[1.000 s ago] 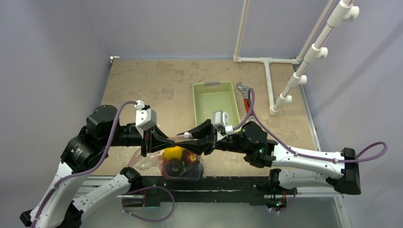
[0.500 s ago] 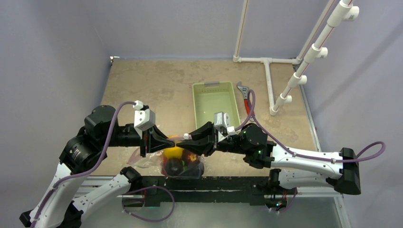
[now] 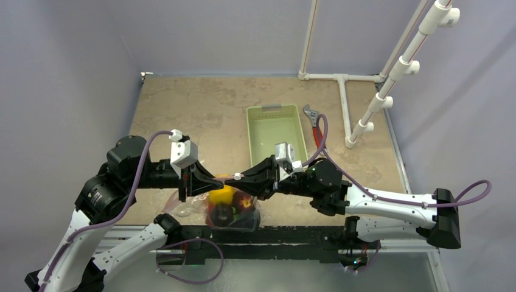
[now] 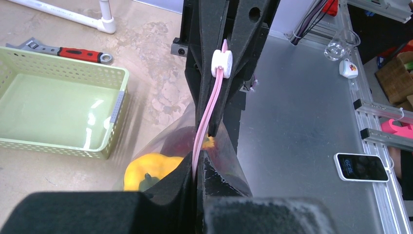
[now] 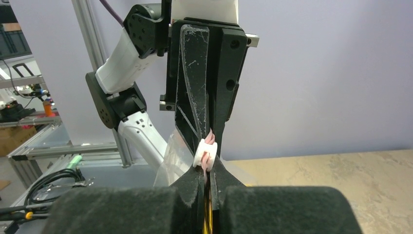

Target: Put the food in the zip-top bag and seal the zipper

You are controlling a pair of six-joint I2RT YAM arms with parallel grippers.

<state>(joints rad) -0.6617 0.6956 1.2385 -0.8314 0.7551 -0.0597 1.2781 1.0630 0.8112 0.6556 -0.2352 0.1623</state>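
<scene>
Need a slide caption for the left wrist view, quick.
Left gripper and right gripper pinch the zip-top bag's pink zipper, white slider at the right one, yellow pepper inside.

Right hand (image 5: 208,171) pinching pink zipper (image 5: 211,138) beside white slider (image 5: 203,155).

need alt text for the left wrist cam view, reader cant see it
The left gripper pinches the pink zipper of a clear zip-top bag, facing the right gripper at its white slider. A yellow pepper shows inside; a green basket stands nearby.
</scene>
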